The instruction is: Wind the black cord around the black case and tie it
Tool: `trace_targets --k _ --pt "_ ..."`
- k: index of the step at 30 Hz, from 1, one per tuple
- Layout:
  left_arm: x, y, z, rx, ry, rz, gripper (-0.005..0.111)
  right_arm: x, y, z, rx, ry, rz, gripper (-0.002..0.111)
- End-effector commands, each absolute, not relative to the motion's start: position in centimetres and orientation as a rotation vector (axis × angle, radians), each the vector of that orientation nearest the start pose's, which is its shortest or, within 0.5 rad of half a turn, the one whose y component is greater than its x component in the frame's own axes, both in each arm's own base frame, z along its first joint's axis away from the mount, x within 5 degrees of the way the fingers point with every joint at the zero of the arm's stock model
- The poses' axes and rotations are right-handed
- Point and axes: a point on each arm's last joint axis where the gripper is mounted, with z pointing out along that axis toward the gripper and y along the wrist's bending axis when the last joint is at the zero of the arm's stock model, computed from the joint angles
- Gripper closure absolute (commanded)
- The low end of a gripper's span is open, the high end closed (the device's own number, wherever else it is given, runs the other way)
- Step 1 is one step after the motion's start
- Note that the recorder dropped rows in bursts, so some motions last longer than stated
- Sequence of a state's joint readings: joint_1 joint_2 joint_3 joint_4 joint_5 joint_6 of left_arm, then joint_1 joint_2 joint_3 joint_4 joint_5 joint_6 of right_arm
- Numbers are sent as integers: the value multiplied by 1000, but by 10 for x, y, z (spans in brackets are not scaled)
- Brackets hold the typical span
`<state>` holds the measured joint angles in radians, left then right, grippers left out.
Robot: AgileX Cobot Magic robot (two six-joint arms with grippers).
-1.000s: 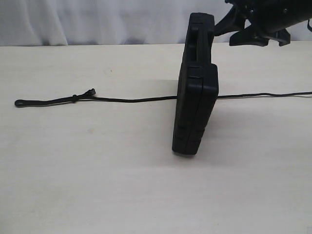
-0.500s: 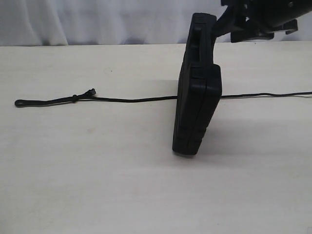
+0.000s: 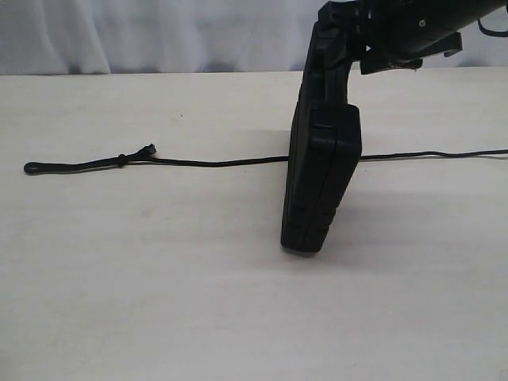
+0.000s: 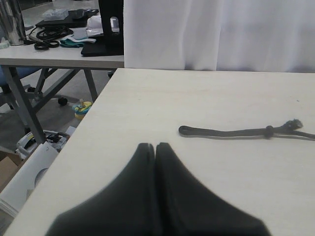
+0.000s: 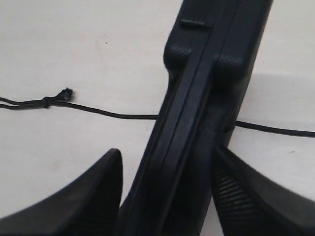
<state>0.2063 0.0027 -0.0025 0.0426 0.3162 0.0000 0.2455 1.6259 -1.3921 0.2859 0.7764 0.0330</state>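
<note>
Left gripper [image 4: 155, 146]: its two fingers were pressed together with nothing between them, hovering over the table [image 3: 159, 302] far out on the left side of the black case [image 3: 321, 175].
Cord's looped end [image 3: 30, 167]: lay flat on the table, the part furthest left of the case.
Knot [image 3: 121, 160]: sat on the black cord [image 3: 214, 163] a little nearer the case than the loop, with the frayed tip [image 3: 150, 148] sticking up just beyond it.
Black cord: ran in a nearly straight line across the table to the case's left face (where it passed under or behind the case could not be told).
Black case: stood on its narrow edge on the table, handle end up, leaning slightly to the right.
Right gripper [image 5: 167, 152]: its fingers were half open on both sides of the case's upper end, one finger against the case and the other's tip just clear of it.
Cord right of the case: came out of the case's right face and ran off the right edge of the exterior view.
</note>
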Motion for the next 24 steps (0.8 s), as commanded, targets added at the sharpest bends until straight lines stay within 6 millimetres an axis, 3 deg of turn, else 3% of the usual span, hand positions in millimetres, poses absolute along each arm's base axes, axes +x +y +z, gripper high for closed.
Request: trace_targets --k 1,9,16,24 --pt "53 12 185 -160 1789 188 107 347 103 319 -89 2495 414 57" --pt "53 12 185 -160 1789 188 107 343 123 320 -171 2459 391 57" --pt "53 12 185 -160 1789 188 107 345 113 318 -98 2473 241 57" --pt "53 12 185 -160 1789 188 107 345 116 317 -72 2479 284 57"
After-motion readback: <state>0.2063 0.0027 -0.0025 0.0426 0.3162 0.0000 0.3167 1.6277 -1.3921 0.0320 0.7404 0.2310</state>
